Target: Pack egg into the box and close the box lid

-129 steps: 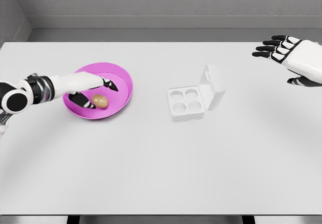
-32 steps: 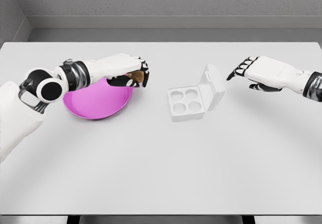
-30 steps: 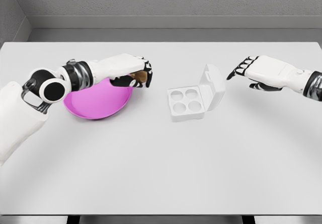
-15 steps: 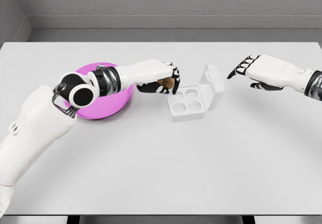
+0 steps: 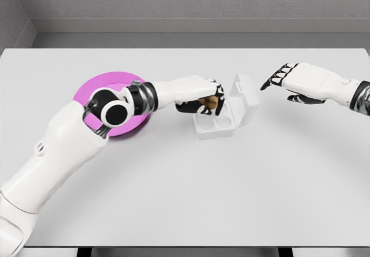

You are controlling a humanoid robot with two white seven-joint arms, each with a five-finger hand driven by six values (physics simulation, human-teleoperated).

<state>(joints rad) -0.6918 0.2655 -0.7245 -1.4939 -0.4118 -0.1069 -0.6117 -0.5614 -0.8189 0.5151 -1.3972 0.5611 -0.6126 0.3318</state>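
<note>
Table (image 5: 185,187): big, white, fills most of the view; grey wall behind it.

Left arm (image 5: 63,147): comes in from the lower left and reaches across the table, passing over the right side of the bowl. Forearm points toward the box.

Right arm (image 5: 341,89): enters from the right edge, held above the table, well clear of the surface.

Bowl (image 5: 95,86): pink, round, left of centre. Arm covers a good part of it; nothing shows in the part I can see.

Box (image 5: 222,115): white four-cup egg carton, right of the bowl, near table centre. Lid (image 5: 245,98) is open, standing up off the far-right side. The cups (image 5: 222,120) I can see have nothing in them.

Left hand (image 5: 199,95): over the far-left part of the box, fingers curled around the egg. Closed grip, palm facing down and to the right.

Right hand (image 5: 295,81): hangs just beyond the lid, to its right, not touching it. Fingers (image 5: 277,77) loosely extended, slightly bent, tips angled toward the lid. Holding nothing.

Egg (image 5: 211,101): brown, pinched in the left hand's fingertips, right above the back-left cup. Can't tell if it touches the box. Only part of it shows between the fingers.
</note>
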